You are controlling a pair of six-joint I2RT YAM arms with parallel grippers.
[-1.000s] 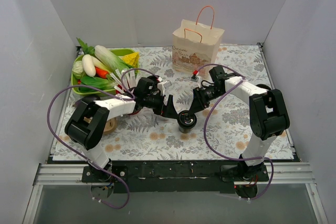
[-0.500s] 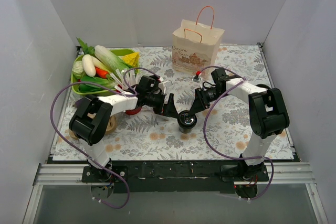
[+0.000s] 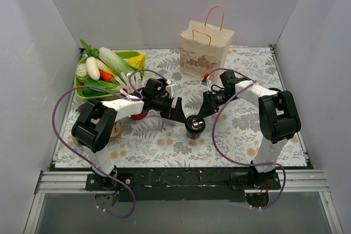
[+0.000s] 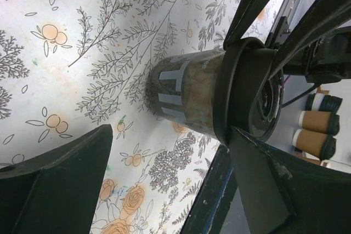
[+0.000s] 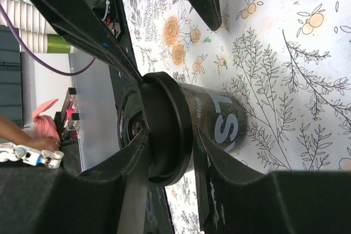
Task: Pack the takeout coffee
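At the far-left corner of the table (image 3: 159, 145) I note a green tray (image 3: 129, 55) heaped with vegetables (image 3: 112, 58). The left end effector (image 4: 170, 130) is released. Its fingers (image 4: 60, 184) stand spread wide, one tip at the lid's rim and the other well apart from the cup. The takeout coffee (image 3: 193, 126) stands upright near the table's middle, between both arms. The right end effector (image 5: 170, 135) is clenched on the coffee's black lid (image 5: 164, 113), gripping the rim from both sides. A paper bag (image 3: 204, 52) stands upright at the far edge.
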